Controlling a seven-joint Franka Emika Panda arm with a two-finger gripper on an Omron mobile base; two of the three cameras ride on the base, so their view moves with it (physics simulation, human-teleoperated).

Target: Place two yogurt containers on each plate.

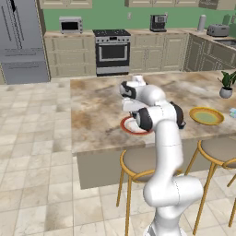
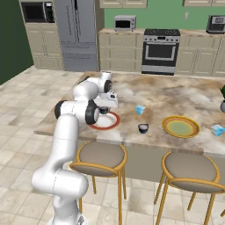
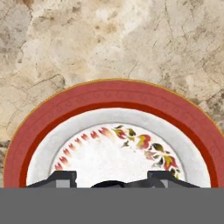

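Near the counter's front edge, over the red-rimmed plate (image 3: pixel 118 131), gripper (image 3: pixel 109 181) clenched on a dark yogurt cup (image 3: pixel 109 184). Placing step; next likely lower, release. Green plate (image 2: pixel 180 126) bare.

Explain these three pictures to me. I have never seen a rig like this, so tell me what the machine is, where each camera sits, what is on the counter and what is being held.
This is a computer-rendered kitchen. The white jointed machine is a robot arm on a base that can drive. Two pictures come from cameras on that base, behind the arm to its left and to its right. The third looks along its tool. On the marble counter lie a red-rimmed plate, a yellow-green plate, a near light blue cup, a far light blue cup and a loose dark cup. The tool hangs over the red-rimmed plate and seems to grip a held dark cup.
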